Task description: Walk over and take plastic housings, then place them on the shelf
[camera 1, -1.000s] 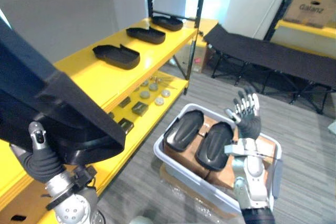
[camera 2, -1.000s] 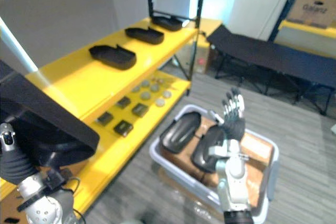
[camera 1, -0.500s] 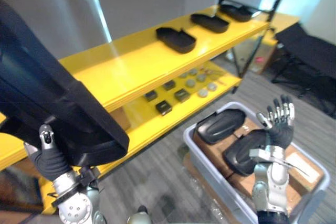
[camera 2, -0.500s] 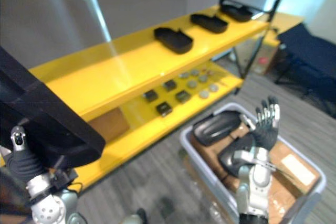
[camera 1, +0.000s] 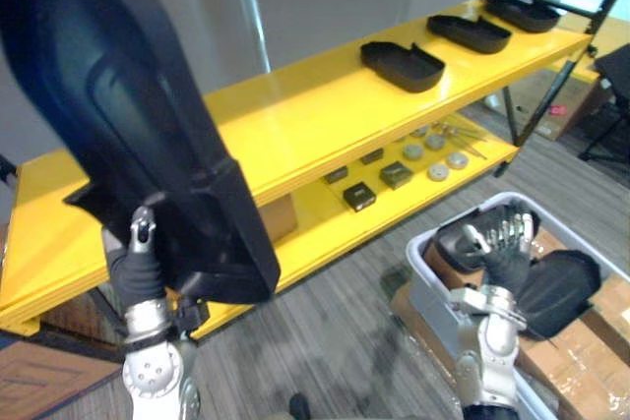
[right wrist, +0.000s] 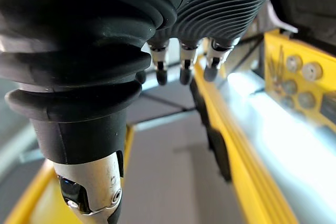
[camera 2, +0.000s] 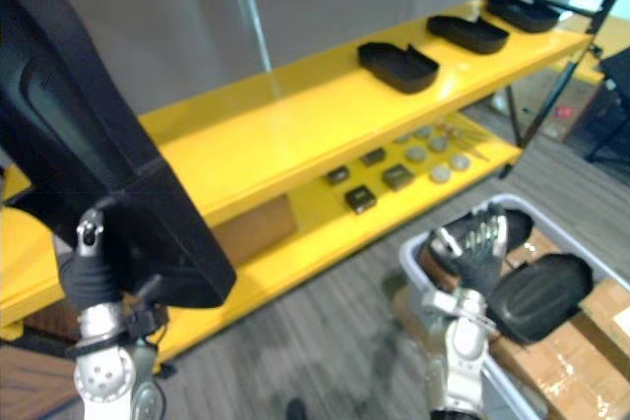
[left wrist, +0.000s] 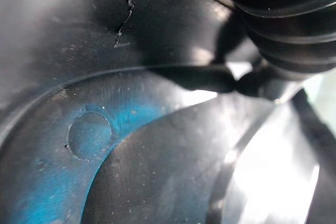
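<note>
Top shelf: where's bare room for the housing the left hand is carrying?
Free: the long stretch of the top shelf between the carried housing and the nearest shelved housing. Crowded: the far end, where three housings sit in a row. The lower shelf holds small parts and a cardboard box.

Lower level of shelf (camera 1: pixel 325 228): small parts are laid out in a loose group. Dark square blocks (camera 1: pixel 359 196) are set nearer the middle, grey round discs (camera 1: pixel 437 171) just beyond them, thin metal pieces (camera 1: pixel 463 135) at the far end. A brown cardboard box (camera 1: pixel 279 218) is tucked at the back of the same level, apart from the blocks. A pale grey bin (camera 1: pixel 430 287) is noted on the grey plank floor (camera 1: pixel 335 351), near the shelf front. Flat cardboard cartons (camera 1: pixel 591 351) are packed inside it. A brown cardboard box sits by the shelf's other end.
</note>
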Tool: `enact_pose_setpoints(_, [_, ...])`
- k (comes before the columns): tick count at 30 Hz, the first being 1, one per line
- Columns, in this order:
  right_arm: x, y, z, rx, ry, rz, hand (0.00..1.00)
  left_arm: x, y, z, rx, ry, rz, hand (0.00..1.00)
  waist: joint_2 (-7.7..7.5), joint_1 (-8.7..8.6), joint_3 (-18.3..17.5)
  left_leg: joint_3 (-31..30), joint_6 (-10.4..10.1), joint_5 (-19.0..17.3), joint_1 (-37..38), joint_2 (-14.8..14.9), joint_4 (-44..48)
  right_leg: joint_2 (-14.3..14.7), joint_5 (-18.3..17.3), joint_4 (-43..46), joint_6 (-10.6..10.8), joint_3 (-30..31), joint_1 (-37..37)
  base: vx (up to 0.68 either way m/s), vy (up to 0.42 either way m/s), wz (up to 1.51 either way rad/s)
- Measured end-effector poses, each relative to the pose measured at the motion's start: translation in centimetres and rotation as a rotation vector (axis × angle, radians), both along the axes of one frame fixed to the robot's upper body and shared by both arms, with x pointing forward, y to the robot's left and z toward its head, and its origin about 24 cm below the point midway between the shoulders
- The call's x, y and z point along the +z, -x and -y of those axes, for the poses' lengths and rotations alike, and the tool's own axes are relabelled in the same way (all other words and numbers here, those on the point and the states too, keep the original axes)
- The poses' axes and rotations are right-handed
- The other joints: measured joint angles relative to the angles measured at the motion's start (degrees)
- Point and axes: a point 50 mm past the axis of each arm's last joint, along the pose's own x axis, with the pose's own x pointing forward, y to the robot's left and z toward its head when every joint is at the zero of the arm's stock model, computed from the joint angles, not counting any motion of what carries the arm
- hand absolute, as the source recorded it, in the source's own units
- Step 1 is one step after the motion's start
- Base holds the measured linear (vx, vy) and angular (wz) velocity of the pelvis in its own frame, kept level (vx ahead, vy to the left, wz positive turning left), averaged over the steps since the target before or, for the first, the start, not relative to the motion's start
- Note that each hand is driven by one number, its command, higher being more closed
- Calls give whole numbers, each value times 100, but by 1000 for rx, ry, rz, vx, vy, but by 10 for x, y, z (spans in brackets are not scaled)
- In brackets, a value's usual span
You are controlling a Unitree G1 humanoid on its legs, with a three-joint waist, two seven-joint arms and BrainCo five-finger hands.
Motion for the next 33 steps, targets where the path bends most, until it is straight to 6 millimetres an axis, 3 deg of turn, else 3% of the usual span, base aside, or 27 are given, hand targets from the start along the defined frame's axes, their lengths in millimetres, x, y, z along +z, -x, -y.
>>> enact_pose_setpoints(2, [7, 0, -6, 20, 7, 28, 0, -2, 0, -1, 3, 4, -15, 100, -241, 49, -1, 62, -33, 18, 13, -102, 2, 122, 166, -347, 86, 18, -61, 6, -107, 6])
enact_pose_setpoints(3, [12, 2, -5, 23, 18, 52, 0, -10, 0, 2, 0, 30, -52, 100, -289, 63, -39, 104, -84, 12, 25, -126, -2, 71, 150, -405, 374, -58, -12, 52, -106, -5])
enact_pose_setpoints(8, [27, 15, -1, 39, 62, 114, 0, -18, 1, 18, -44, 74, -98, 100, -200, 49, -100, 419, -283, -110, 133, 126, -5, 228, 162, -509, 372, -126, 173, 68, -68, -2])
enact_pose_setpoints(12, [40, 21, -3, 76, 77, 183, 0, -11, 2, 18, -25, 99, -64, 100, -246, 71, -181, 332, -268, -216, 41, 198, 289, 283, 161, -508, 371, -198, 254, 91, -32, 14])
enact_pose_setpoints(15, [41, 17, -4, 87, 80, 191, 0, -14, 3, 15, 20, 142, -72, 100, -258, 209, -185, 120, -252, -573, -416, 266, 1570, 272, 94, -457, 261, -196, 489, 37, -1, 39])
enact_pose_setpoints(17, [45, 7, -10, 112, 74, 216, 0, -14, 4, 10, 50, 154, -69, 100, -234, 255, -190, 89, -253, -571, -413, 271, 1469, 290, 18, -453, 160, -175, 500, -29, -23, 31])
enact_pose_setpoints(20, [50, 2, -15, 119, 58, 239, 0, -15, 4, 11, 57, 166, -81, 100, -234, 386, -187, 117, -300, -503, -391, 272, 1291, 316, -67, -521, 175, -140, 486, -93, -55, 9])
enact_pose_setpoints(26, [43, 11, -22, 108, -35, 221, 0, -19, -1, 14, 78, 129, -157, 100, -234, 286, -220, 755, -325, -368, 59, 270, 739, 257, -142, -490, 150, 298, 320, -73, -3, -41])
enact_pose_setpoints(30, [36, 17, -40, 178, -73, 195, 0, -18, -6, 13, 108, 102, -176, 100, -333, 149, -366, 1168, -338, -360, 220, 265, 609, 255, -23, -526, 316, 630, 173, 57, 46, -57])
enact_pose_setpoints(33, [35, 18, -45, 248, -46, 196, 0, -9, -20, 18, 81, 112, -136, 100, -384, 120, -411, 1368, -356, -436, 386, 269, 636, 281, 73, -287, 360, 795, 60, 102, 26, -51])
